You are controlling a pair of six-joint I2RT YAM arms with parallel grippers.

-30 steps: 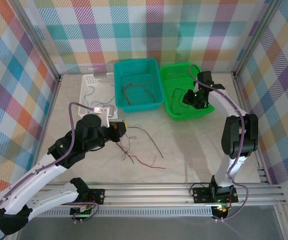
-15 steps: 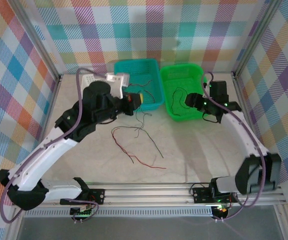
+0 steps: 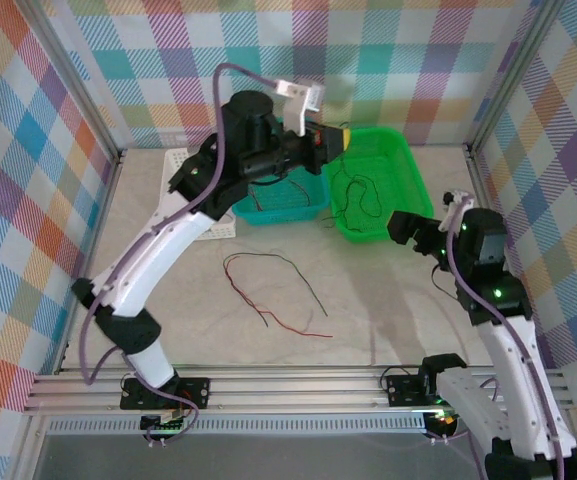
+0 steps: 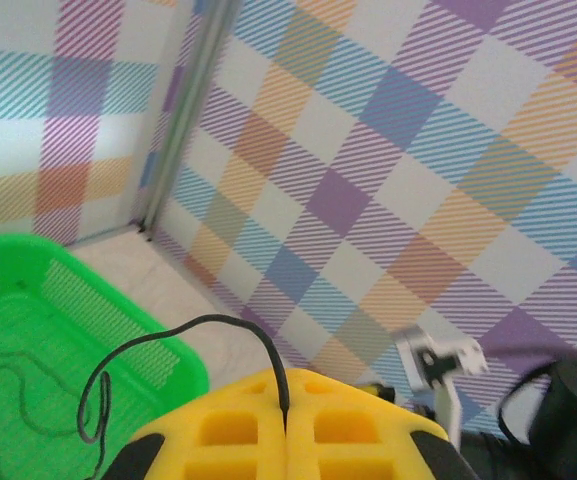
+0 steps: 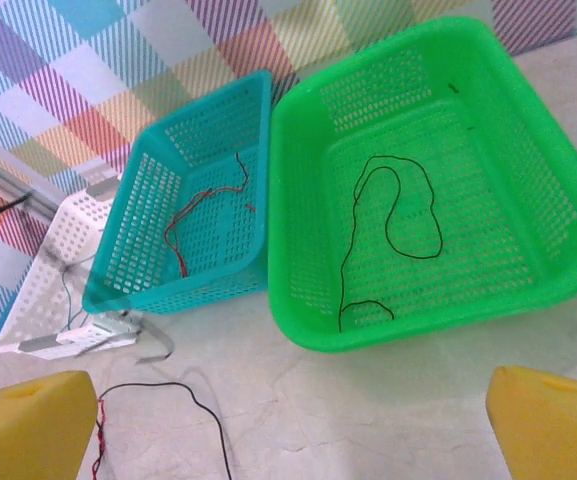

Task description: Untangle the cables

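Red and black, two loose cables (image 3: pixel 298 328) lie crossed at the middle of the worktop (image 3: pixel 398 300). The untangling looks partly done: some wires are already sorted into baskets, and this pair is left to part.

The left gripper (image 3: pixel 336 138) hangs high over the far edge, above the seam between two baskets. Its yellow pads are pressed together on a thin black cable (image 4: pixel 213 321), which arcs up and droops toward the green basket (image 5: pixel 548 170). The right gripper (image 3: pixel 413 230) hovers off that basket's near right corner, jaws spread wide, holding nothing.

Along the far edge, the green basket holds a looped black wire (image 5: pixel 347 260) lying on its floor. The teal basket (image 5: pixel 148 250) beside it holds a reddish wire (image 5: pixel 203 200). The white basket (image 5: pixel 38 300), toward the far left corner, holds a thin pale wire (image 5: pixel 68 290), too fine to tell more.
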